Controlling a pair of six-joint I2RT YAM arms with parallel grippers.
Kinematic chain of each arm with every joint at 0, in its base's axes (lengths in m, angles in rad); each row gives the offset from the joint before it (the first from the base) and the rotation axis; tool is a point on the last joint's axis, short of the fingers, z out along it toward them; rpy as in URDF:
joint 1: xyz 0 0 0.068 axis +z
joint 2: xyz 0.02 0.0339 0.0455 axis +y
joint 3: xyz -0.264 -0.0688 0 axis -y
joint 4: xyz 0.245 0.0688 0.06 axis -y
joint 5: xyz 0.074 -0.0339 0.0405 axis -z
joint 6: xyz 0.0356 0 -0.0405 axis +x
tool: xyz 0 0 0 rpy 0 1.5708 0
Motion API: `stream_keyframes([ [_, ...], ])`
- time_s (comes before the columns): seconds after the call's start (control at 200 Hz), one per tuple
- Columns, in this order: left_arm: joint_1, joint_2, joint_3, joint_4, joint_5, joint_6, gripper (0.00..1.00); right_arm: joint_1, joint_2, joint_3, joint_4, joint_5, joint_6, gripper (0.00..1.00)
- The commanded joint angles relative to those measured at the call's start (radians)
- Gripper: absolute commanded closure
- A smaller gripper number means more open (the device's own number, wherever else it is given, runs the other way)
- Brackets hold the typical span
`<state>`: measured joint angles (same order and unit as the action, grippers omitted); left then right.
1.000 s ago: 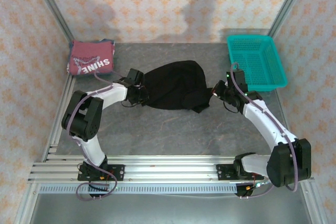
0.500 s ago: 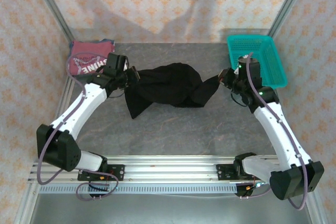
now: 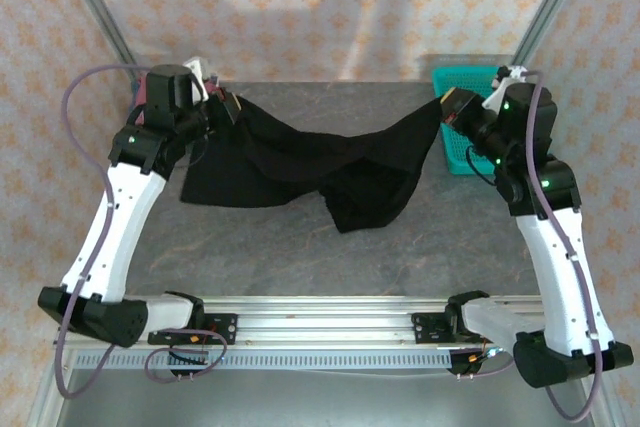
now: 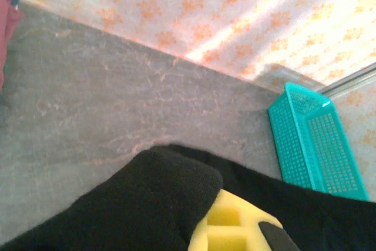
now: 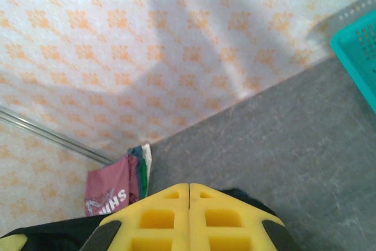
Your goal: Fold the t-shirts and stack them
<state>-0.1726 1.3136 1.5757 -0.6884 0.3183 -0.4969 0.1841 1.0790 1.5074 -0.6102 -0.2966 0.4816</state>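
The black t-shirt hangs stretched between my two grippers above the table, its lower folds sagging toward the middle. My left gripper is shut on its left end, where black cloth wraps over the yellow finger. At the right end my right gripper is shut on the shirt, its yellow jaws pressed together with black cloth just behind them. The dark red t-shirt with white lettering lies folded on a small pile at the back left corner, mostly hidden behind my left arm in the top view.
A teal mesh basket stands at the back right, partly behind my right gripper; its rim also shows in the left wrist view. Patterned walls close the back and both sides. Metal rails run along the near edge.
Both arms have risen and swung back and apart, lifting the black t-shirt off the table and stretching it out between them. The left arm now covers the red shirt.
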Motion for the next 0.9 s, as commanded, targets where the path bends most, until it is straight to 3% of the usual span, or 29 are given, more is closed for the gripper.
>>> stream_keyframes([
  [0.0, 0.021, 0.144, 0.094, 0.018, 0.079, 0.045, 1.0, -0.057, 0.098, 0.076, 0.105, -0.084, -0.011, 1.0],
  [0.255, 0.044, 0.402, 0.523, -0.027, 0.142, 0.118, 1.0, -0.161, 0.329, 0.319, 0.162, -0.192, -0.012, 1.0],
  [0.395, 0.053, 0.386, 0.546, -0.017, 0.129, 0.173, 1.0, -0.167, 0.33, 0.375, 0.146, -0.228, -0.052, 1.0],
  [0.48, 0.053, 0.33, 0.432, 0.008, 0.138, 0.173, 1.0, -0.169, 0.289, 0.317, 0.168, -0.266, -0.047, 1.0],
  [0.585, 0.054, 0.226, 0.178, 0.026, 0.094, 0.146, 1.0, -0.168, 0.21, 0.175, 0.148, -0.291, -0.037, 1.0],
  [0.776, 0.074, 0.052, -0.315, 0.064, 0.018, 0.084, 0.98, -0.168, -0.009, -0.251, 0.128, -0.297, 0.048, 1.0],
  [0.896, 0.079, 0.048, -0.493, 0.111, -0.015, 0.059, 0.8, -0.168, -0.108, -0.476, 0.092, -0.283, 0.08, 1.0],
])
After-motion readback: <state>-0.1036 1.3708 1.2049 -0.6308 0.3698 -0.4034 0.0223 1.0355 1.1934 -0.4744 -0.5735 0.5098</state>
